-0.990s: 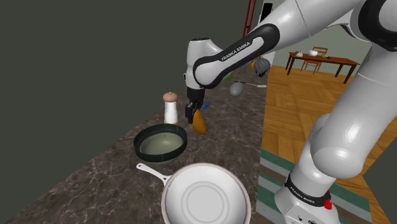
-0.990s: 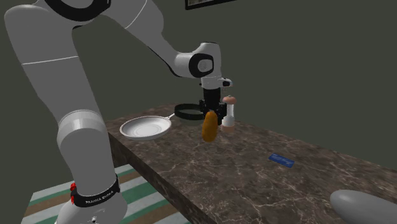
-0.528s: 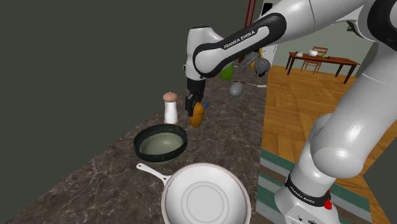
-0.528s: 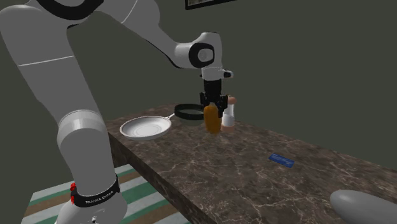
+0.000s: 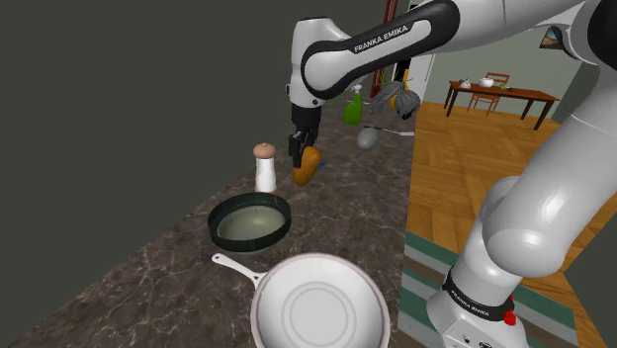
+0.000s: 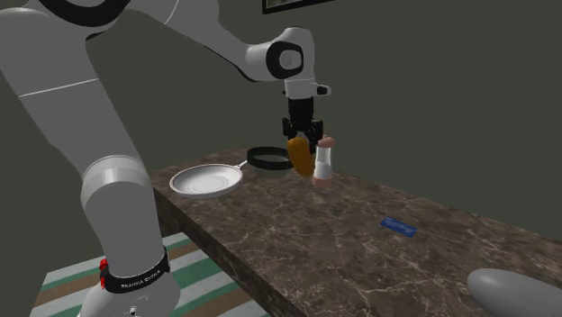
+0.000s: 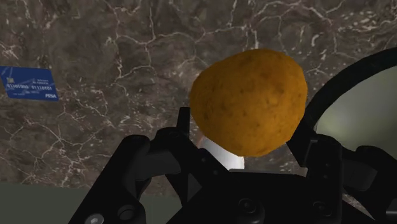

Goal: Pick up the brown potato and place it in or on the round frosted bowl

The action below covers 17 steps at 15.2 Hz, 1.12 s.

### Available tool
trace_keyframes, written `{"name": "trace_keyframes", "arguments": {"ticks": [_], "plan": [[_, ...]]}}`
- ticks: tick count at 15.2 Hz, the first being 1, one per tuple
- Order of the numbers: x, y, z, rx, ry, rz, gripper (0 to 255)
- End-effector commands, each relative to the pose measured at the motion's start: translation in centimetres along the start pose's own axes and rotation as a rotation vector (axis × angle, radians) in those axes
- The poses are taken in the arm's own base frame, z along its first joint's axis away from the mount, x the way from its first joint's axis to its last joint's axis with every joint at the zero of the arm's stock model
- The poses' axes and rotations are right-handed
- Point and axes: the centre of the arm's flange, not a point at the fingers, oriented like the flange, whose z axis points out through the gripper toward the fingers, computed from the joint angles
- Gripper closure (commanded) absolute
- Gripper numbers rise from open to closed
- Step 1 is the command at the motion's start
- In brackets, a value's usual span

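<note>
One white arm rises from the stand and reaches out over a dark marbled counter. On this surface, at the end nearest the stand, lies a white pan, its handle pointing toward the wall-side edge. Just past the handle sits the round bowl, dark-rimmed with a pale, cloudy inside. Beyond the bowl, toward the wall-side edge, a white shaker with a brown cap stands upright. The black gripper points down above the surface beside the shaker, and its two fingers are clamped on the brown potato, which hangs clear of the counter. In the second exterior view the potato shows between the bowl's rim and the shaker. In the wrist view the potato hides part of the shaker, with the bowl's rim off to one side. A small blue card lies flat farther along the counter, well apart from the bowl.
</note>
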Motion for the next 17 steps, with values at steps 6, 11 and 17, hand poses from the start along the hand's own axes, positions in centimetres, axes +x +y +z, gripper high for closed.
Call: {"name": "trace_keyframes", "arguments": {"ticks": [6, 11, 17], "plan": [[0.2, 0.2, -3.6, 0.000, -0.001, 0.000, 255], [2.1, -4.8, -4.2, 0.000, -0.001, 0.000, 255], [4.8, -12.2, -4.8, 0.000, -0.001, 0.000, 255]]}}
